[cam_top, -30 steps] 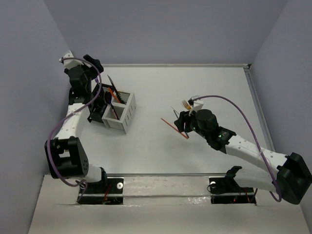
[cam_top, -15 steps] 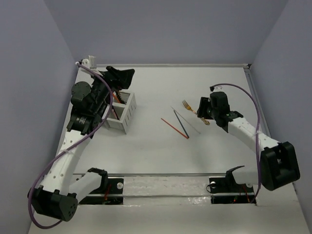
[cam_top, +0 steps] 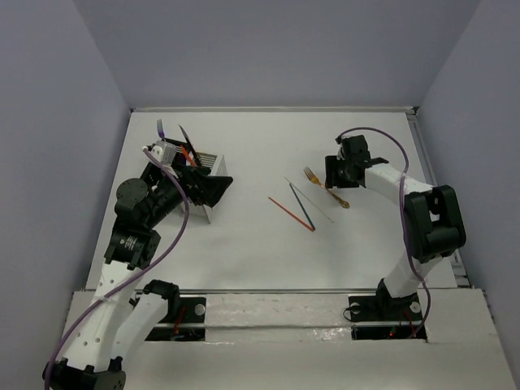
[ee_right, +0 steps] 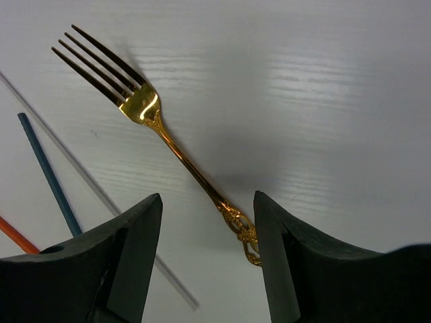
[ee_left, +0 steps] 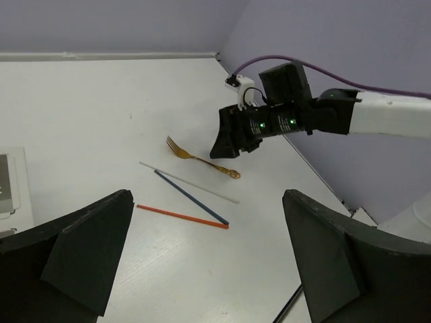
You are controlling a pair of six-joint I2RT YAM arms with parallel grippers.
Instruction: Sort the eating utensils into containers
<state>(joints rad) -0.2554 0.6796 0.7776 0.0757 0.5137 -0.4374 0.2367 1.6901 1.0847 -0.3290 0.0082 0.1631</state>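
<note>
Cutlery is partly sorted. At the far left of the table (cam_top: pixel 244 252), the white caddy (cam_top: pixel 216 162) already holds some pieces: an orange handle (cam_top: pixel 189 155) and a dark handle (cam_top: pixel 183 135) stick up out of it. What lies to its left is hidden by the left arm, so the full count of sorted pieces cannot be told.

Four pieces lie loose on the table. The gold fork (ee_right: pixel 176 153) lies right of centre, its tines pointing to the far left and its ornate handle end to the near right. Just left of it lie three thin sticks, close together: a silver stick (ee_left: pixel 189 182), a teal stick (ee_left: pixel 191 197) and an orange stick (ee_left: pixel 182 216). The teal stick's near end touches or crosses the orange one.

The right gripper (ee_right: pixel 207 196) hangs close by the fork's handle, its jaws part open and not yet straddling it, grasping nothing. Whether the fingertips have reached the table surface cannot be told. My judgement is that the fork is the piece in hand, with the grasp not yet made.

The left gripper (ee_left: pixel 207 196) sits just beside the white caddy's near right corner, released and empty, its fingers (ee_left: pixel 87 249) wide apart and facing the loose sticks.

Judged from this, the fork's pickup and carry to a caddy remain, and then the three sticks.
</note>
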